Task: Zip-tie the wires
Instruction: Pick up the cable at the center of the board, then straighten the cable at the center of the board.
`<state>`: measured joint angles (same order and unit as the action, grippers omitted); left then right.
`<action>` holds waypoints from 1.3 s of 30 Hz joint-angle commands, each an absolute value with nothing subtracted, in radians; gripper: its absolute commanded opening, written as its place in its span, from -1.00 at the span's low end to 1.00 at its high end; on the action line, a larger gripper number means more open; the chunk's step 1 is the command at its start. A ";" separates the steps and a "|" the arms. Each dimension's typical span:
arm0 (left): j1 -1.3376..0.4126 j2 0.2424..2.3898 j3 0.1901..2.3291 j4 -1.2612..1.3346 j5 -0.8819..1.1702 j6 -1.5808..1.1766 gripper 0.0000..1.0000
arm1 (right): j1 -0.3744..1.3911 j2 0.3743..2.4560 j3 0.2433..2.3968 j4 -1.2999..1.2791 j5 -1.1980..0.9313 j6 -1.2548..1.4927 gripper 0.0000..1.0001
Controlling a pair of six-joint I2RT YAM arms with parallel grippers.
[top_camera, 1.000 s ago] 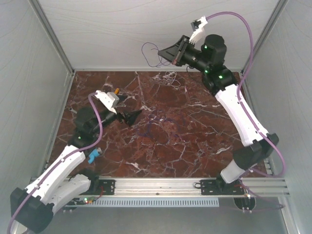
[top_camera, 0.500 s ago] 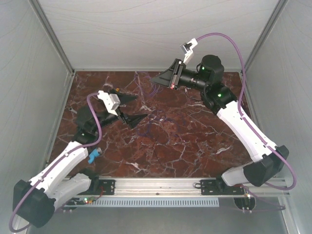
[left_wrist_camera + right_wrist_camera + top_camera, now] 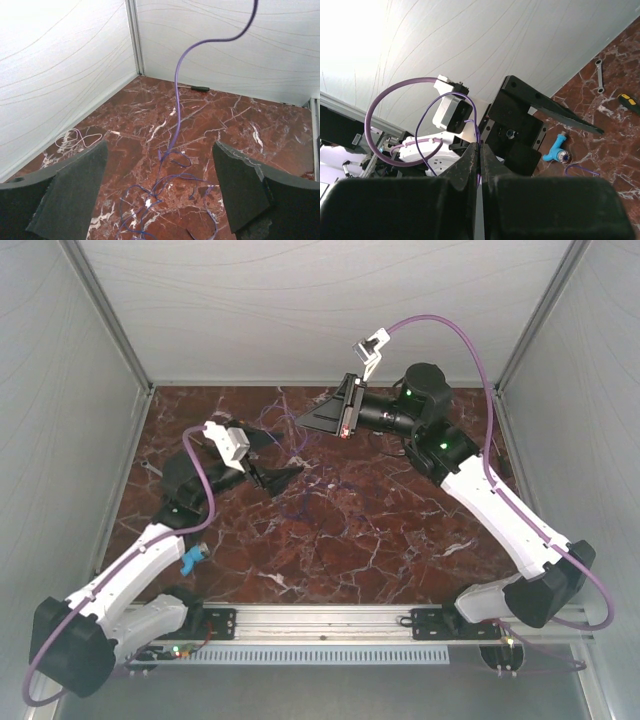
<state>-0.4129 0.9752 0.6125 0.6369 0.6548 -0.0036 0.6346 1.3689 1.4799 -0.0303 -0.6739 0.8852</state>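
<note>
My right gripper [image 3: 303, 421] hangs above the back middle of the table, shut on a thin purple wire [image 3: 477, 131]. That wire [image 3: 177, 100] drops to a loose tangle of thin purple-blue wire [image 3: 170, 185] on the marble, also seen from above [image 3: 300, 505]. My left gripper [image 3: 278, 458] is open and empty, high over the table; the tangle lies between and just beyond its pads [image 3: 80, 190]. A small loop of whitish wires [image 3: 70, 139] lies by the back wall, apart from both grippers. I cannot make out the zip tie.
A blue plastic part [image 3: 192, 557] lies near the left arm, also in the right wrist view [image 3: 555, 151]. A small wrench [image 3: 599, 75] and a yellow-and-black screwdriver handle [image 3: 630, 102] lie on the marble. A thin dark-tipped tool [image 3: 195, 88] lies by the far wall. Grey walls enclose three sides.
My right gripper has swung left and lower from the back wall toward the left arm, carrying the purple wire. My left gripper has shifted slightly up and to the right.
</note>
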 commanded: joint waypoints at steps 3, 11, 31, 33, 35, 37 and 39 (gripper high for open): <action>-0.411 0.998 0.676 0.727 0.679 -0.005 0.51 | 0.660 1.356 1.473 0.015 -0.701 0.906 -1.00; -0.411 0.985 0.646 0.777 0.650 -0.014 -1.00 | 0.678 1.370 1.476 0.003 -0.702 0.900 -1.00; -0.299 0.912 0.698 0.456 0.263 -0.050 -1.00 | 0.461 1.214 1.574 -0.255 -0.552 0.708 -1.00; -0.295 0.914 0.701 0.442 0.266 -0.042 -1.00 | 0.455 1.198 1.581 -0.271 -0.519 0.686 -1.00; -0.295 0.918 0.706 0.421 0.275 -0.018 -1.00 | 0.454 1.180 1.585 -0.290 -0.466 0.655 -1.00; -0.295 0.929 0.720 0.366 0.274 0.008 -1.00 | 0.453 1.160 1.585 -0.319 -0.384 0.619 -1.00; -0.295 0.944 0.738 0.305 0.270 0.045 -1.00 | 0.454 1.139 1.578 -0.346 -0.285 0.576 -1.00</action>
